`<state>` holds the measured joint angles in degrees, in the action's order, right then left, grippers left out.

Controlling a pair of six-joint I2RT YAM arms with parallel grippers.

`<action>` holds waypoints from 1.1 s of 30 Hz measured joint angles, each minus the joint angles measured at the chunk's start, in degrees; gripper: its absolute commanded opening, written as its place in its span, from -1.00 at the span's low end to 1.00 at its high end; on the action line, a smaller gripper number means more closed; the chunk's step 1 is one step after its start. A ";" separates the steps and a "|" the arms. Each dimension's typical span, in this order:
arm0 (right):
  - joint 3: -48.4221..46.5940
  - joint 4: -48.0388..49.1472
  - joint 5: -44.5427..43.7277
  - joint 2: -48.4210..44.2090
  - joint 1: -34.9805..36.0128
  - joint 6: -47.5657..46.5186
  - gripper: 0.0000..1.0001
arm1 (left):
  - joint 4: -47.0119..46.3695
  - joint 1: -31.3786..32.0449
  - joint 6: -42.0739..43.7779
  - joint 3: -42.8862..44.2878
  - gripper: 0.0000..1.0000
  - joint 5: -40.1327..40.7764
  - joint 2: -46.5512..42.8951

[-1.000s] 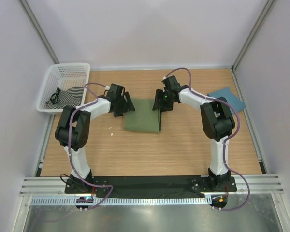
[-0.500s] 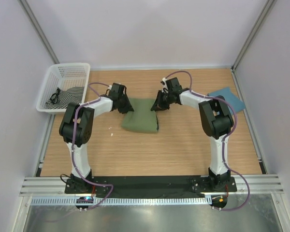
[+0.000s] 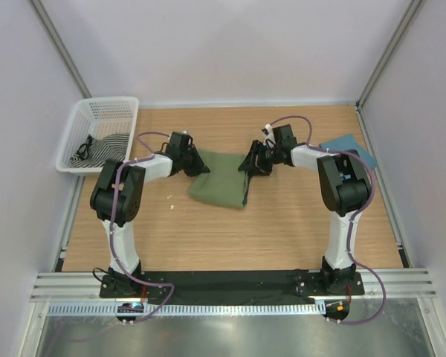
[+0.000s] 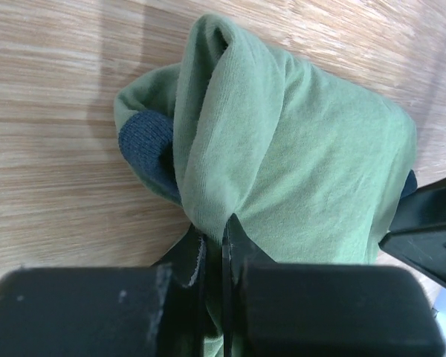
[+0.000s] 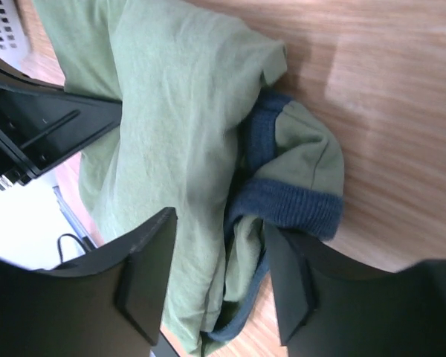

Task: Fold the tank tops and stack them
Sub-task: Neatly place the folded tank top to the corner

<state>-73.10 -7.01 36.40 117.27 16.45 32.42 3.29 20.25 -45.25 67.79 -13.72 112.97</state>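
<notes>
The left arm has edged slightly inward, and the olive-green tank top (image 3: 218, 182), mid-frame on the bench (image 3: 282, 223), now lies askew. Its left edge is pinched tight in the left pincer (image 4: 214, 249), while the right pincer (image 5: 219, 227) stands spread astride the navy-trimmed edge. A one-sided pull could drag the fold open.

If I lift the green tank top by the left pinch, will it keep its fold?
Probably not: the green tank top bunches into soft rolls where the left gripper pinches it, so it should droop. It looks thin and light, so it likely lifts easily. On the smooth wooden table it may slide when pushed.
</notes>
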 measured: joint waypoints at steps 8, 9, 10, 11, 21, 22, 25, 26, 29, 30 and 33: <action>1.20 -3.15 -3.06 -3.87 0.33 -2.64 0.43 | -1.81 0.04 -0.85 -1.75 -0.98 0.13 -0.70; 1.46 -3.48 -3.34 -4.55 0.33 -2.91 0.44 | -1.84 0.04 -0.85 -1.77 -0.98 0.17 -0.74; 1.64 -4.07 -3.65 -5.29 0.33 -3.32 0.45 | -1.84 0.07 -0.85 -1.77 -0.98 0.20 -0.74; 1.73 -4.70 -4.04 -5.99 0.33 -3.78 0.47 | -1.84 0.09 -0.83 -1.77 -0.98 0.20 -0.74; 1.75 -10.29 -10.91 -9.88 0.33 -6.84 0.68 | -1.84 0.15 -0.81 -1.79 -0.99 0.24 -0.76; 1.75 -10.45 -11.04 -9.88 0.33 -6.84 0.68 | -1.84 0.15 -0.81 -1.79 -1.00 0.24 -0.76; 1.75 -10.05 -10.88 -9.57 0.33 -6.62 0.68 | -1.84 0.17 -0.81 -1.79 -1.00 0.22 -0.76; 1.75 -9.60 -10.56 -9.20 0.33 -6.51 0.68 | -1.84 0.17 -0.81 -1.79 -1.00 0.24 -0.76; 1.75 -7.80 -9.29 -7.21 0.33 -5.44 0.65 | -1.81 0.26 -0.81 -1.79 -1.00 0.22 -0.76; 1.75 -7.28 -8.94 -6.49 0.33 -5.14 0.64 | -1.81 0.26 -0.81 -1.79 -1.00 0.22 -0.76; 1.68 -5.33 -6.73 -4.22 0.33 -3.41 0.61 | -1.81 0.28 -0.81 -1.77 -1.00 0.20 -0.76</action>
<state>-71.42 -12.34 29.67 113.06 16.78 29.02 1.48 20.53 -46.06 66.02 -13.52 112.20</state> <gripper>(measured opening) 0.818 0.036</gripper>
